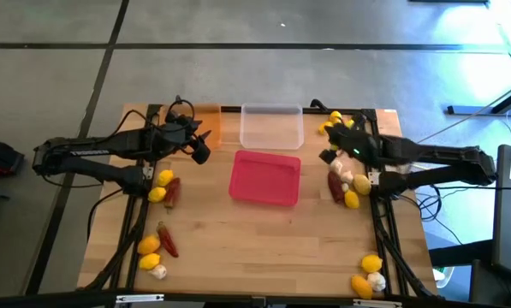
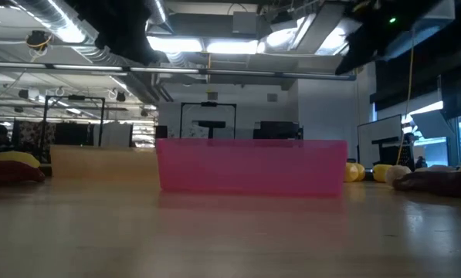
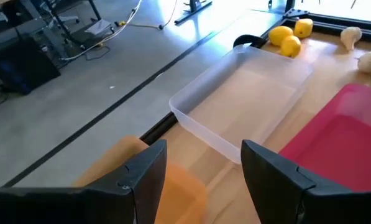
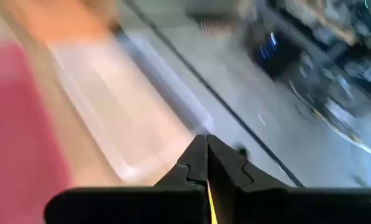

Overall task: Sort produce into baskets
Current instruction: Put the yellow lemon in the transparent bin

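Left gripper (image 3: 201,180) fingers apart, empty, above translucent orange plastic tray (image 1: 210,122) near surface's far edge. Right gripper (image 4: 207,163) pinched together just right of clear whitish tray (image 1: 271,126). Pink-red tray (image 1: 265,178) sits centre. Produce lies along both side edges.

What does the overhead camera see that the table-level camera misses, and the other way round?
Only the overhead view shows both arms in full, the clear tray, the orange tray beside the left gripper, and the produce piles at the table's near corners, such as the chili pepper.

Only the table-level view shows the room behind: ceiling lights and distant equipment.

Both show the pink tray, seen side-on in the low view, plus lemons and chilies at the table's sides.
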